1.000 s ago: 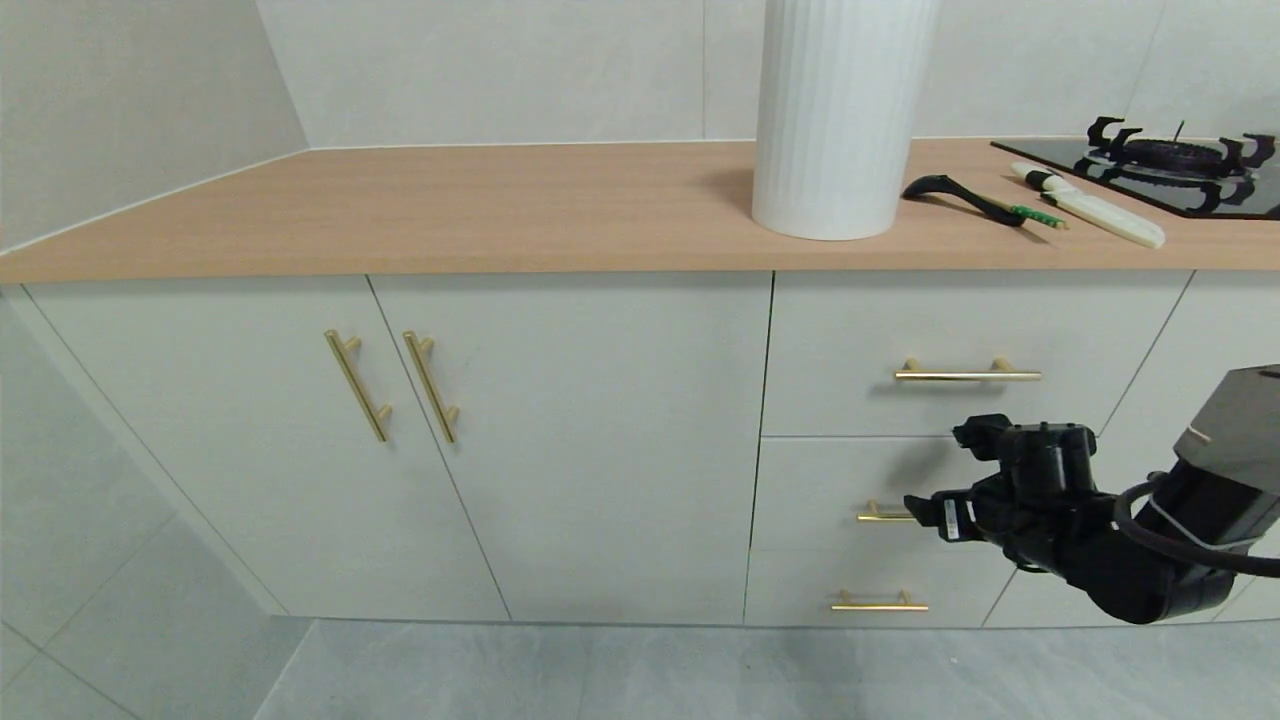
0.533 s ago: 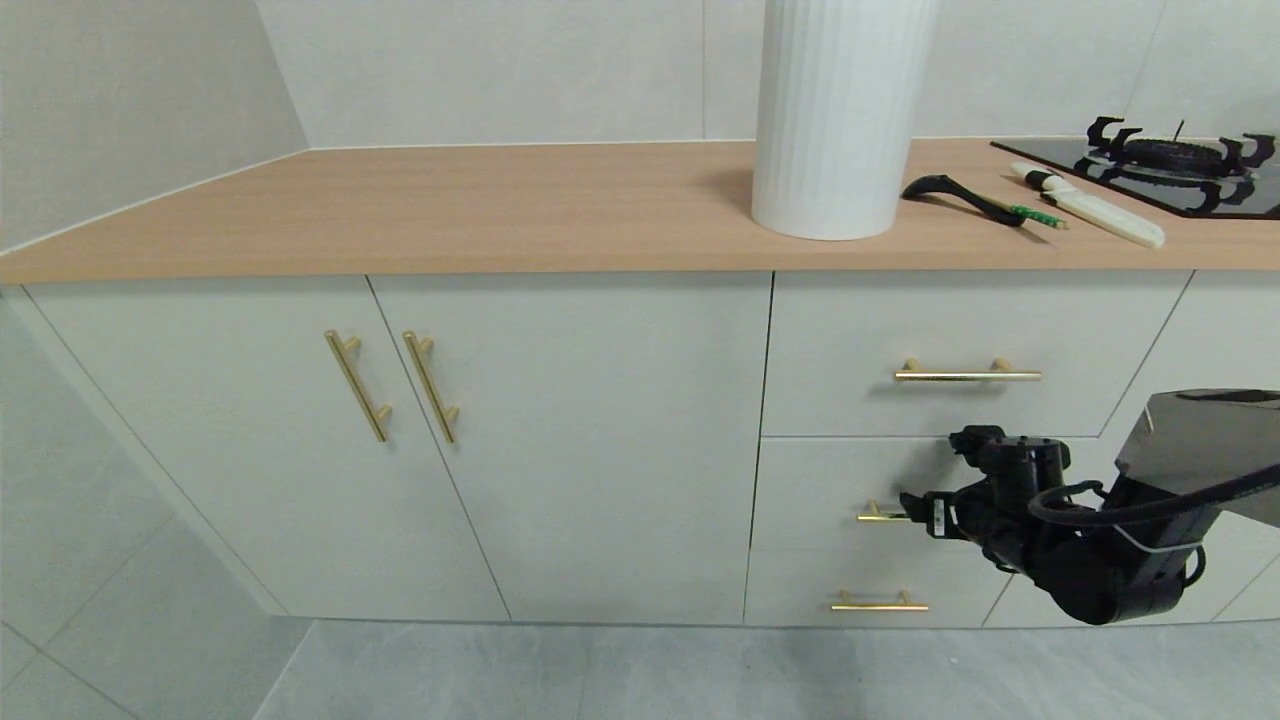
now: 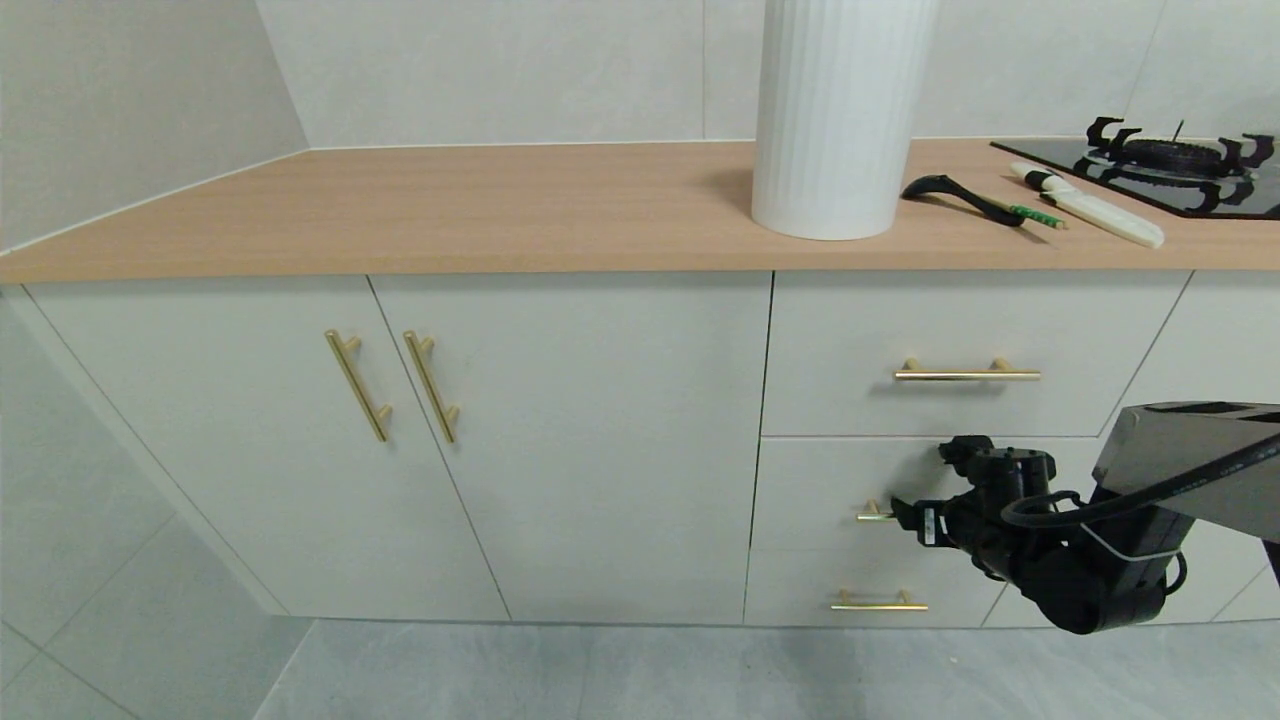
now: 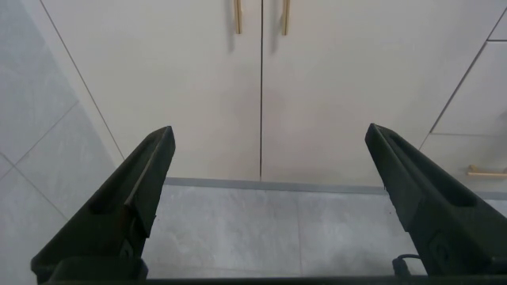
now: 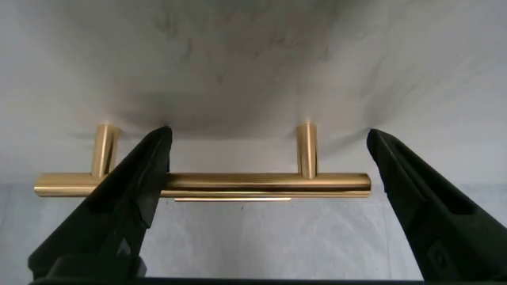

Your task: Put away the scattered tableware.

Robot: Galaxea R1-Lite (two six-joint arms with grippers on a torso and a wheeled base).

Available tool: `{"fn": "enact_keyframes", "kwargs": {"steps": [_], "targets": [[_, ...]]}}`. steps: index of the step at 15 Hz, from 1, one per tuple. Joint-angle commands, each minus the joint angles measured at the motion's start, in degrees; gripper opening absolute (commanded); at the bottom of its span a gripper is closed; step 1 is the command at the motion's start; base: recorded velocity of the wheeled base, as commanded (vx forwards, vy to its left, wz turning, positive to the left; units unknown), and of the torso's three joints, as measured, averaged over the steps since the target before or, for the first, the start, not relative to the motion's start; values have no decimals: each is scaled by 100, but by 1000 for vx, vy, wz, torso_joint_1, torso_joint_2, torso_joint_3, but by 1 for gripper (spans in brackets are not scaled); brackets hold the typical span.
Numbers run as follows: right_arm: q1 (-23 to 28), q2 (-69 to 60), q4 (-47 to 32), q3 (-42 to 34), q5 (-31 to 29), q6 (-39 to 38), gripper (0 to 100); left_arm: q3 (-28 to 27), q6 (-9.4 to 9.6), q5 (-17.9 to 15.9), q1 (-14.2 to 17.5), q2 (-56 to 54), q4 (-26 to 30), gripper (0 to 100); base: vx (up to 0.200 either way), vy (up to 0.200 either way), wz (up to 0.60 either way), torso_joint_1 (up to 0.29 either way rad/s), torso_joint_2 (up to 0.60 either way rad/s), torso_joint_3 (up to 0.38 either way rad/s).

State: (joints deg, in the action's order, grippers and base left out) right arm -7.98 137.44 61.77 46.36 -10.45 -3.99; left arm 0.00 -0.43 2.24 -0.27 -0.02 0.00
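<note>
- Far left: door handles [image 3: 357,387] on shut doors. Not part of this step.
- Left gripper [image 4: 268,133]: fingers wide apart, nothing between, aimed low at the doors and floor. Low risk there.
- Cylinder [image 3: 835,120], white and ribbed, standing on the counter [image 3: 450,210] just beside the tableware. Tall, so easy to clip on any reach to the counter.
- Right gripper [image 3: 903,516]: fingers apart, not clamped, straddling one end of the middle drawer handle [image 5: 238,184], with one post between them.
- Main risk, as a guess: finger spread looks in line with the bar, not across it. Closing that way is likely to catch only the post or skate off the bar. Result: no pull, or a slip mid-pull.
- Second risk: off-centre grab, so a skewed pull and possible binding of the drawer.
- Tableware all on the counter, right of the cylinder and well above the right gripper: black spoon [image 3: 945,190], green-banded stick [image 3: 1035,213], white knife [image 3: 1095,215]. None put away yet.
- Knife tip near the counter's front edge. One nudge during pickup could send it to the floor.
- Hob [image 3: 1180,160] at far right, just beside the knife. Little clearance for fingers on that side.
- Writing: none readable. Small white tag on the right gripper, too small to make out.
</note>
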Motion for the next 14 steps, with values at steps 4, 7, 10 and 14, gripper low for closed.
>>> {"fn": "enact_keyframes", "kwargs": {"steps": [4,7,10,14], "targets": [[-36,-24,-165,-101,-1,47,100,0,-1,4,0,2,0,100,0,0,0,0,0,0],[-45,-33,-271,-119,-1,56,100,0,-1,4,0,2,0,100,0,0,0,0,0,0],[-45,-59,-280,-162,-1,56,100,0,-1,4,0,2,-9,100,0,0,0,0,0,0],[-89,-323,-490,-303,8,82,100,0,-1,4,0,2,0,100,0,0,0,0,0,0]]}}
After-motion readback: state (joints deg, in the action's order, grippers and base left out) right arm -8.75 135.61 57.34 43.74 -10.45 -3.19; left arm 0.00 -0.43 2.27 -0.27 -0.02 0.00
